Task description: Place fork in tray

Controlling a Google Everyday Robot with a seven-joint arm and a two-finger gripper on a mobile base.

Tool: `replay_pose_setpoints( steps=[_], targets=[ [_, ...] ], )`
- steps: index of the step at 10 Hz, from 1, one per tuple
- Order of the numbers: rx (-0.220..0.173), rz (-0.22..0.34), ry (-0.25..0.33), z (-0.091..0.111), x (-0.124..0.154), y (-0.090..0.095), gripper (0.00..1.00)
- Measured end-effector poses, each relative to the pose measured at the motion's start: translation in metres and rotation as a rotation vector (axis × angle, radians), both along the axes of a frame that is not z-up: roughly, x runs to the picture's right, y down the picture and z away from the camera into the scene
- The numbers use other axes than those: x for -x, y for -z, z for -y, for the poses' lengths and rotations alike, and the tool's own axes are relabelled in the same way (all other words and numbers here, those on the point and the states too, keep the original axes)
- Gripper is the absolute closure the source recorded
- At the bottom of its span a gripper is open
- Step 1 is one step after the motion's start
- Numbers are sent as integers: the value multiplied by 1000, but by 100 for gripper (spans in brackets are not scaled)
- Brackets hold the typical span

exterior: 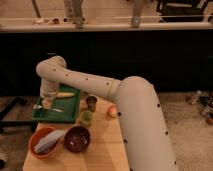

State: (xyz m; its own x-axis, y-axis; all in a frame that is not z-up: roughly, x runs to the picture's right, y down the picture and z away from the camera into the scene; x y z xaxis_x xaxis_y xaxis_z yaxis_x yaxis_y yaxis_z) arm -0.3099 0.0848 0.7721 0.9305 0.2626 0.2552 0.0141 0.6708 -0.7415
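Observation:
The green tray (70, 114) lies at the table's back left corner. My gripper (46, 104) hangs from the white arm over the tray's left half, shut. The thin silver fork (56, 109) runs level through its tips, over the tray floor, sticking out to the left and right. I cannot tell whether the fork touches the tray.
A pale yellow oblong thing (65, 94) lies at the tray's back. A dark cup (91, 103), a green cup (86, 118) and an orange fruit (112, 111) stand right of the tray. Nearer are an orange bowl (35, 149) with a white utensil (48, 141) and a dark bowl (76, 139). My arm spans the wooden table (102, 147).

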Motion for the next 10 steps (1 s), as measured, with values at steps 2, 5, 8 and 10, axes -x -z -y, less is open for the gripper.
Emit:
replay_pose_setpoints(
  steps=[2, 5, 8, 10],
  targets=[
    [14, -5, -13, 2, -2, -11, 80],
    [35, -5, -29, 4, -1, -26, 80],
    [58, -5, -44, 2, 1, -43, 80],
    [74, -8, -49, -2, 2, -53, 80]
  ],
)
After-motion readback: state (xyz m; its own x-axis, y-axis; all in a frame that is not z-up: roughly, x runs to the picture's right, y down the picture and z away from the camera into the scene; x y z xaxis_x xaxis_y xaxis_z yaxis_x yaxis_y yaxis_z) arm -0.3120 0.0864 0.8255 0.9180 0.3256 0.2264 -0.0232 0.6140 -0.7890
